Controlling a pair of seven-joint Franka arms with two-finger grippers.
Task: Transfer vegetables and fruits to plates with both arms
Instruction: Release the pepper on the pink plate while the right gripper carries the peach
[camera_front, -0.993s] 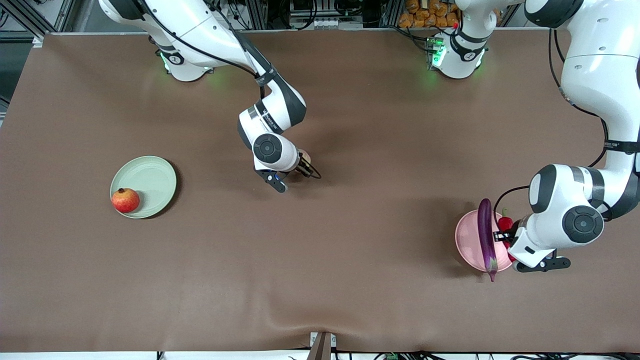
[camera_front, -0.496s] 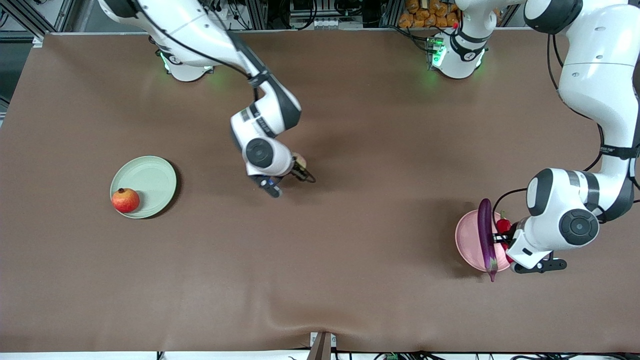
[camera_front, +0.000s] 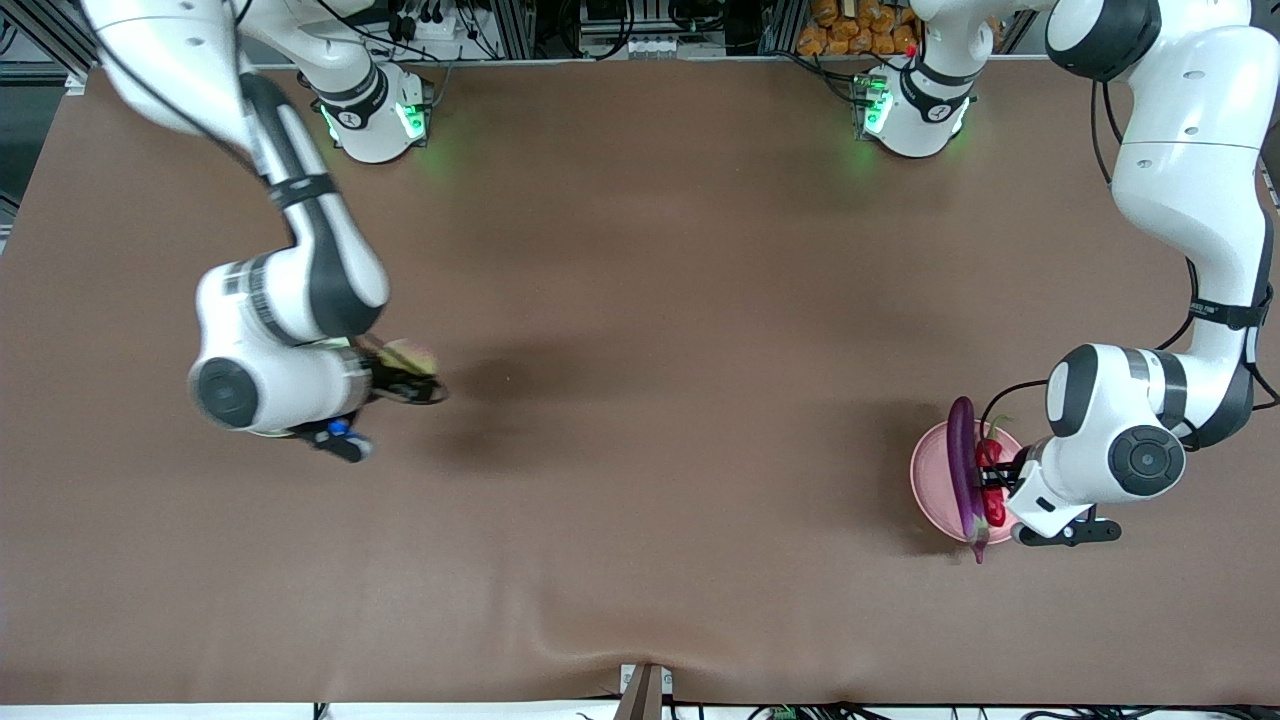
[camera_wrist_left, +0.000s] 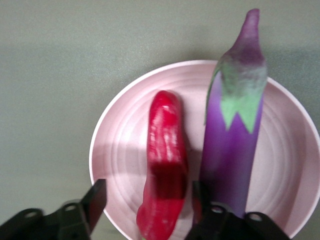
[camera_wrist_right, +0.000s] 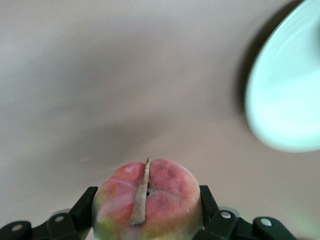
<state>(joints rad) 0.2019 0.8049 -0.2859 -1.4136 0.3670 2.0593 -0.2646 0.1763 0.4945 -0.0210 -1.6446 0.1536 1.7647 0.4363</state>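
Pink plate (camera_front: 930, 480) at the left arm's end of the desk (camera_front: 650, 450) holds the eggplant (camera_front: 962, 460), whose stem tip overhangs the rim, and beside it the red chili (camera_wrist_left: 162, 165). Left tool (camera_wrist_left: 147, 202) straddles the chili over the plate, jaws spread, not clamping. Right tool (camera_wrist_right: 147, 210) is up over the desk toward the right arm's end, clamped on the peach (camera_wrist_right: 147, 200). Green plate (camera_wrist_right: 287, 95) shows only in the right wrist view, cut off at the edge; the arm hides it from the front, contents not visible.
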